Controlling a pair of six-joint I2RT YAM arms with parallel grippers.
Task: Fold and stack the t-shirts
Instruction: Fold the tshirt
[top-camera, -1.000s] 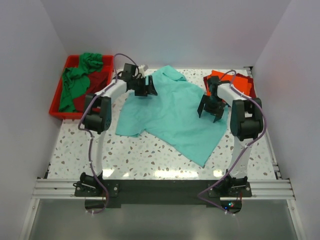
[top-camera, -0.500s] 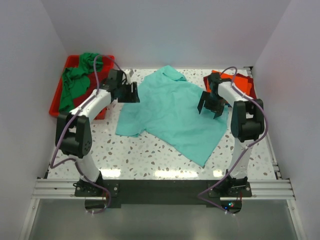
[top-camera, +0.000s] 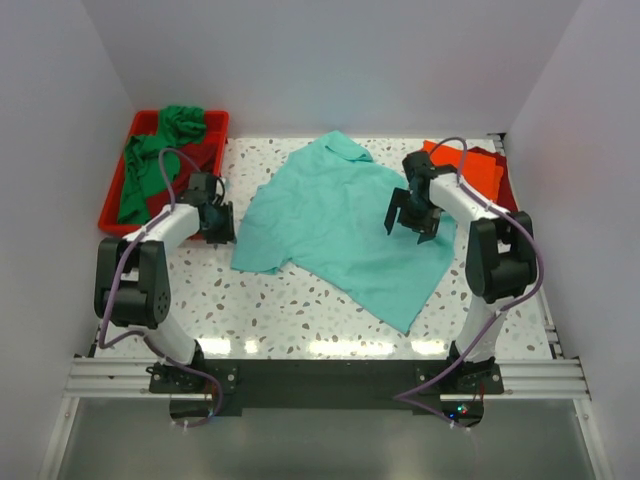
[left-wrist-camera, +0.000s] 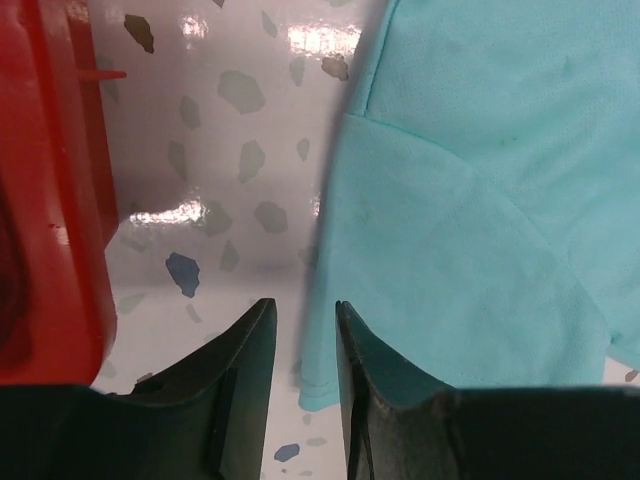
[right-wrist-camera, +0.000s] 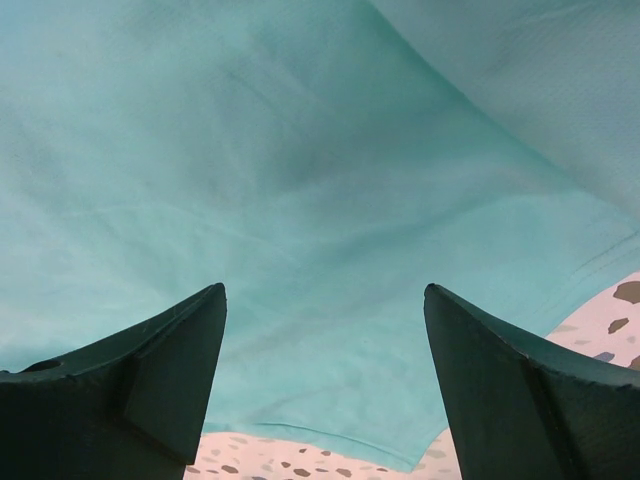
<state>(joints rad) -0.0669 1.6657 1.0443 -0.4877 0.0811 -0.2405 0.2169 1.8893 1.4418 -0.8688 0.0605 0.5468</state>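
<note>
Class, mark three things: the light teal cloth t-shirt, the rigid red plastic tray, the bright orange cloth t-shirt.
Light teal cloth t-shirt (top-camera: 340, 225): top view, its middle.
Rigid red plastic tray (top-camera: 108, 222): top view, near-left corner rim.
Bright orange cloth t-shirt (top-camera: 481, 170): top view, its middle.

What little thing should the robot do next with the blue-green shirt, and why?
Probably pinch the left hand shut on the shirt: its left edge lies just in the narrow gap between the fingers, while the right hand hovers open over the other side.
</note>
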